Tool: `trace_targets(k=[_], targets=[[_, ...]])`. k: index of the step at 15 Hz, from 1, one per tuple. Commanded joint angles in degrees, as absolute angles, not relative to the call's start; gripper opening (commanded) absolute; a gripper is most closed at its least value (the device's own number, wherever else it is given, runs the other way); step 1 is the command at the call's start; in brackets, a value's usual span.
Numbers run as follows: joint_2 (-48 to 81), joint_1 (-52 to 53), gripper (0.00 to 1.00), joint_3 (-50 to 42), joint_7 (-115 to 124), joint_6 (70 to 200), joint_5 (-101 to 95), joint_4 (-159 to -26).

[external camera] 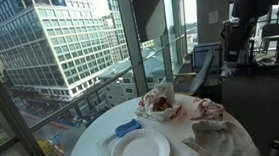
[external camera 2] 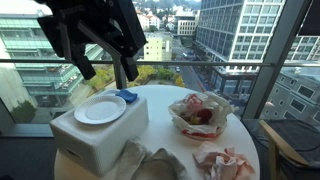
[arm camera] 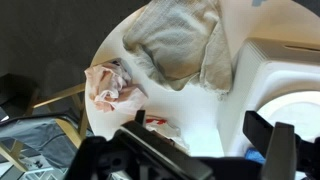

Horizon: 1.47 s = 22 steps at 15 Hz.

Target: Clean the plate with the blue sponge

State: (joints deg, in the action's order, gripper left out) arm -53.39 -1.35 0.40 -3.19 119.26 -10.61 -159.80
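One white plate (external camera 2: 100, 109) sits on the left, on top of one white foam-looking box (external camera 2: 98, 140) at the left edge of the round white table (external camera 2: 160, 98). One blue sponge (external camera 2: 126, 96) is on the box's far right corner, just beside the plate rim; can't tell if they actually touch. The gripper (external camera 2: 107, 73) hangs above the plate and sponge, well clear of both, with its two fingers spread apart and nothing between them. The wrist view shows the same thing, fingers wide with the table, box, towel and both bundles in view below.

Moving right, one beige towel (external camera 2: 150, 162) lies rumpled at the near edge, up against the box. Then two crumpled bundles: one white wrapper with something red inside (external camera 2: 198, 112), about mid-table on the right, and one pinkish wad (external camera 2: 225, 160) near the right edge. They're close together but not touching.
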Motion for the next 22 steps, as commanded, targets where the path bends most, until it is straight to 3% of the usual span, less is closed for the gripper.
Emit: trace_targets(k=[1, 11, 22], targets=[[-53.4, -1.3, 1.00, 0.3, -3.1, 119.1, -10.6, -159.6], [-53.4, -1.3, 1.00, 0.3, -3.1, 119.1, -10.6, -159.5], [-19.8, -6.7, 1.00, 15.3, 23.8, 134.0, -16.4, -144.6]])
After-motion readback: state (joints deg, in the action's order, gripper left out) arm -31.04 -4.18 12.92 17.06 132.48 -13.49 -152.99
